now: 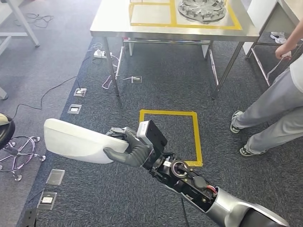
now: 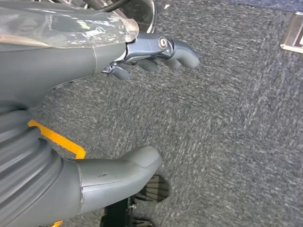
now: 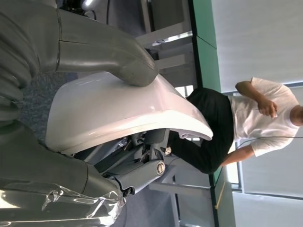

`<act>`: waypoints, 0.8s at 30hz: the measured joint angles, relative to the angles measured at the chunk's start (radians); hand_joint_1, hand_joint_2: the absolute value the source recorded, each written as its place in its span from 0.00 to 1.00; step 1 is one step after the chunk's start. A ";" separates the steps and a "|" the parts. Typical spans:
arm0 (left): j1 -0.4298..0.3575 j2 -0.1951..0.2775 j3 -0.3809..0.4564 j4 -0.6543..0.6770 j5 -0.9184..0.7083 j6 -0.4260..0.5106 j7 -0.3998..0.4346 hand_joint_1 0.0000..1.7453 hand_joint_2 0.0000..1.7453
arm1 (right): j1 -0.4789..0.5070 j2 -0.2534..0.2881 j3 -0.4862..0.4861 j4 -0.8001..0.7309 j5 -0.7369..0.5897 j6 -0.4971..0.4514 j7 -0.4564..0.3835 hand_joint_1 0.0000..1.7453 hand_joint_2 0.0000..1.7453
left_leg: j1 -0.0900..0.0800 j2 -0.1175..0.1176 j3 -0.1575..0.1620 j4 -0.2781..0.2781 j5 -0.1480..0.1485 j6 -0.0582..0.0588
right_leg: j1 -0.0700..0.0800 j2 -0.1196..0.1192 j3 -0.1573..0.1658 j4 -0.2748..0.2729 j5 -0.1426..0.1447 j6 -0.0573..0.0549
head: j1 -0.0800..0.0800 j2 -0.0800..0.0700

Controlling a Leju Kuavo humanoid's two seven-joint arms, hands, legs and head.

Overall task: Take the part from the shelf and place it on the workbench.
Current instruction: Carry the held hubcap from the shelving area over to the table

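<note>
A long white curved part (image 1: 73,141) hangs over the carpet, held at one end by my right hand (image 1: 129,148). In the right wrist view the thumb (image 3: 107,54) presses on the part's (image 3: 118,111) outer face and the fingers (image 3: 137,172) wrap underneath. The steel workbench (image 1: 114,19) with yellow tape outlines stands ahead at the top of the head view. My left hand (image 2: 118,109) hangs over the grey carpet, thumb and fingers apart, holding nothing.
A round metal casting (image 1: 202,9) lies on the workbench. A yellow tape square (image 1: 194,127) marks the floor. A person (image 1: 275,104) stands at right. Cables and a power strip (image 1: 100,54) lie by the bench leg. Floor sockets (image 1: 75,109) and a chair base (image 1: 19,153) are at left.
</note>
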 joint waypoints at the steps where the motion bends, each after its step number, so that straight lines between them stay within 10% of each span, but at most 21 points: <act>1: 0.000 0.000 0.000 0.000 0.000 0.000 0.000 0.00 1.00 | 0.000 0.000 0.000 -0.001 0.000 -0.001 0.000 1.00 1.00 | 0.000 0.000 0.003 -0.001 -0.002 0.007 | -0.002 0.000 -0.004 0.010 -0.009 0.005 | 0.001 0.000; 5: 0.000 0.001 0.000 0.000 0.000 0.000 -0.001 0.00 1.00 | 0.002 0.000 0.000 -0.004 0.000 -0.003 0.001 1.00 1.00 | -0.005 0.000 0.017 -0.003 -0.012 0.028 | -0.004 0.000 -0.119 0.248 -0.114 0.014 | 0.008 0.000; 7: 0.002 0.001 0.000 0.000 0.001 0.000 -0.001 0.00 1.00 | 0.005 -0.001 0.000 -0.004 0.000 -0.003 0.002 1.00 1.00 | -0.010 -0.001 0.026 -0.003 -0.019 0.032 | -0.003 0.000 -0.171 0.328 -0.119 0.011 | 0.011 0.000; 12: 0.003 -0.001 0.000 0.000 0.001 0.000 -0.001 0.00 1.00 | 0.005 -0.001 0.000 -0.006 -0.001 -0.003 0.002 1.00 1.00 | -0.016 -0.006 0.057 -0.003 -0.041 0.025 | 0.011 0.003 -0.058 0.052 0.040 -0.017 | 0.012 0.000; 17: 0.002 -0.001 0.000 0.000 0.001 -0.001 -0.001 0.00 1.00 | 0.002 0.000 0.000 -0.008 -0.001 -0.003 0.002 1.00 1.00 | -0.016 -0.002 0.046 0.018 -0.061 0.001 | 0.007 0.003 -0.023 -0.004 0.036 -0.029 | 0.011 0.000; 21: 0.003 0.000 0.000 0.000 0.001 -0.001 -0.001 0.00 1.00 | 0.001 0.000 0.000 -0.007 -0.002 -0.004 0.002 1.00 1.00 | -0.008 0.000 -0.092 0.260 -0.147 -0.017 | 0.003 0.000 -0.006 -0.013 0.029 -0.039 | 0.003 0.000; 24: 0.007 0.001 0.000 0.000 0.001 -0.001 -0.001 0.00 1.00 | 0.002 0.000 0.001 -0.007 -0.005 -0.007 0.003 1.00 1.00 | 0.003 0.001 -0.106 0.224 -0.076 -0.026 | 0.002 0.001 0.006 -0.011 0.015 -0.035 | 0.002 0.000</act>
